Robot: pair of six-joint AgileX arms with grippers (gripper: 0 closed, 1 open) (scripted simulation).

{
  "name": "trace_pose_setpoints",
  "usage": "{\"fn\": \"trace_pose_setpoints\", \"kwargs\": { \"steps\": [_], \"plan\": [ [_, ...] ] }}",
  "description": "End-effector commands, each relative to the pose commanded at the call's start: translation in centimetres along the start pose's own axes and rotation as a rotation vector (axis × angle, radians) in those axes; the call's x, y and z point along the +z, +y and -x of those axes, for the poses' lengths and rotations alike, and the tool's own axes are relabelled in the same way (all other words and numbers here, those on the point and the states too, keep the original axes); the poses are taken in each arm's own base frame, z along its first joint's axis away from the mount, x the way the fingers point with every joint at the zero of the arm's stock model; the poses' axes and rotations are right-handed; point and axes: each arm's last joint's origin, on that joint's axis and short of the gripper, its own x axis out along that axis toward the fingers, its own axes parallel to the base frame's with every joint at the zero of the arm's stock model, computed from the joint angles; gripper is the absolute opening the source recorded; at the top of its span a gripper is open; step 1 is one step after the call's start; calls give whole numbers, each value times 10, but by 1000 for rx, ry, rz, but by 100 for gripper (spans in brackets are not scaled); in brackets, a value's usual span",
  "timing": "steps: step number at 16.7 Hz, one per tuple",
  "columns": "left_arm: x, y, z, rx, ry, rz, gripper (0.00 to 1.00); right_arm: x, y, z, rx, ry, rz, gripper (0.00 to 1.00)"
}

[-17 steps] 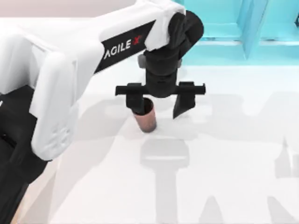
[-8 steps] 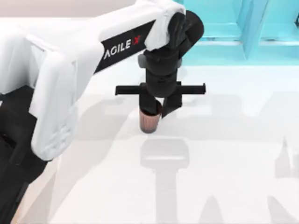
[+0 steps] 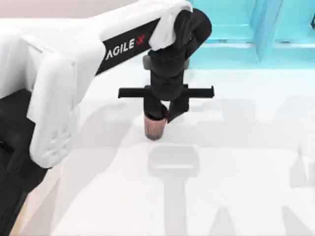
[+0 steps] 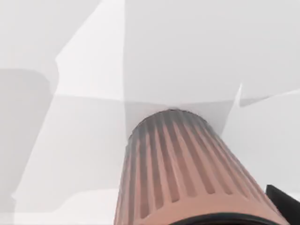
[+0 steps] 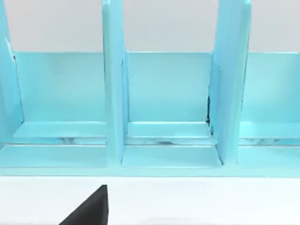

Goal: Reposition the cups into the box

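A coppery brown ribbed cup (image 3: 154, 127) stands upright on the white table, a little left of the middle. My left gripper (image 3: 164, 111) reaches down from above and is shut on the cup's rim, one finger inside and one outside. The left wrist view looks down the cup's ribbed wall (image 4: 183, 173), with a dark fingertip (image 4: 284, 205) beside it. The box is out of view. At the edge of the right wrist view sits a black wedge of my right gripper (image 5: 89, 210), low over the table.
A cyan-blue shelf-like frame (image 3: 256, 34) stands along the back right of the table, and the right wrist camera faces its upright dividers (image 5: 112, 93). My left arm's white body (image 3: 54, 98) covers the table's left side. Arm shadows lie across the white tabletop (image 3: 236, 162).
My left gripper's fingers, wide apart a second ago, have closed on the brown cup's rim. The cup went from leaning to upright. The arm has shifted slightly left and back.
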Motion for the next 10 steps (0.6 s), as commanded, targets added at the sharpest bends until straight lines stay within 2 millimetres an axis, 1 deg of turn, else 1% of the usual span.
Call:
{"fn": "trace_pose_setpoints", "kwargs": {
  "steps": [1,2,5,6,7,8,10],
  "plan": [
    [1,9,9,2,2,-1,0,0,0,0,0,0,0,100],
    [3,21,22,0,1,-1,0,0,0,0,0,0,0,100],
    [1,63,69,-8,-12,1,0,0,0,0,0,0,0,100],
    [0,76,80,-6,-8,1,0,0,0,0,0,0,0,100],
    [-1,86,89,-4,-5,1,0,0,0,0,0,0,0,100],
    [-2,92,93,-3,-3,2,0,0,0,0,0,0,0,100],
    [-2,93,94,-3,-2,2,0,0,0,0,0,0,0,100]
  ]
}}
